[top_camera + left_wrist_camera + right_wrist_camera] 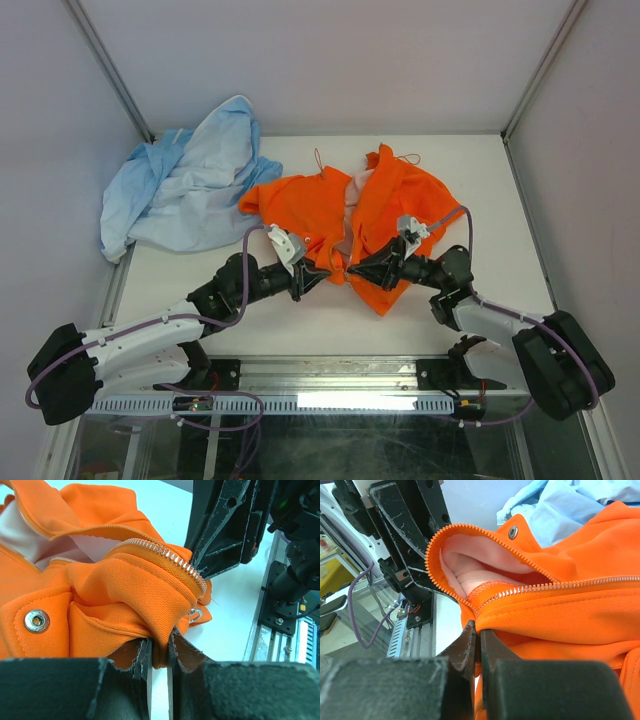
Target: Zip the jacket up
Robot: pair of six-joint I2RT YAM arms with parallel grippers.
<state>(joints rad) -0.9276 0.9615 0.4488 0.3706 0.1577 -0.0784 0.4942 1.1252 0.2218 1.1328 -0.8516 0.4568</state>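
The orange jacket [400,200] lies crumpled at mid table, its front open and pale pink lining [475,565] showing. My left gripper [318,278] is shut on a fold of the jacket's bottom hem [160,650], just below the silver zipper teeth [165,555] and a small metal zipper pull [196,614]. My right gripper [362,272] faces it closely and is shut on the other front edge [478,635], under its zipper teeth [545,587]. Both hold the hem well above the table. A snap button [36,621] shows on the fabric.
A light blue cloth garment [190,190] lies bunched at the back left corner, touching the jacket's left side. Grey walls stand on the left, back and right. The metal rail [330,375] with the arm bases runs along the near edge.
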